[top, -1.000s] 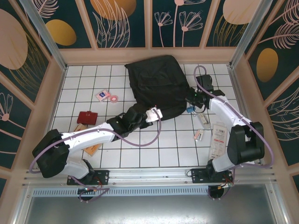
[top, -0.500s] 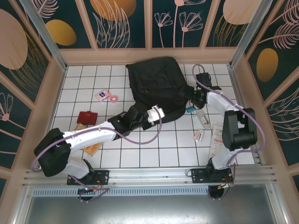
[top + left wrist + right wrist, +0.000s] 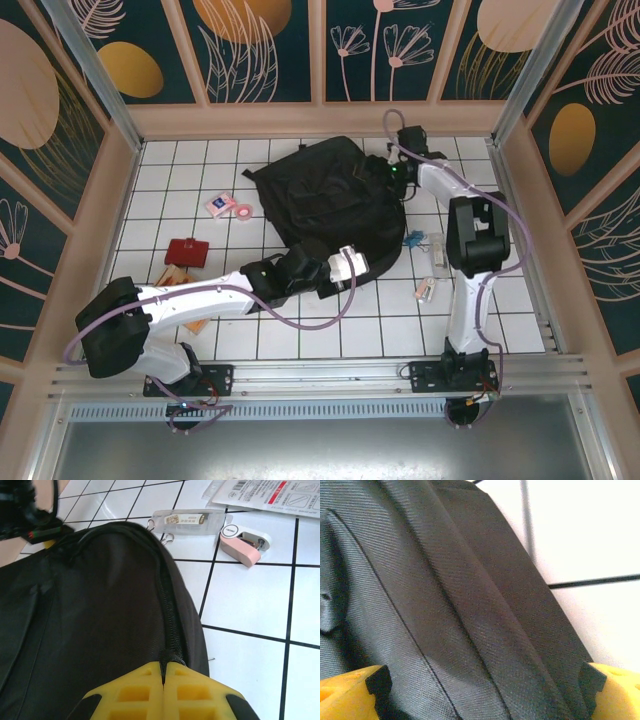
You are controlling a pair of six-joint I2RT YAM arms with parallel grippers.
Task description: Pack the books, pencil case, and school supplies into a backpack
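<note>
Black backpack [image 3: 325, 200] lies diagonally, far-left to near-right.

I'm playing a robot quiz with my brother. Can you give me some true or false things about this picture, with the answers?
The backpack is black. True.
The left end effector is wide open. False: it is shut, pinching the backpack at its zip.
The right end effector is open. True.
The pink stapler is inside the backpack. False: it lies on the white tiles beside it.
</note>
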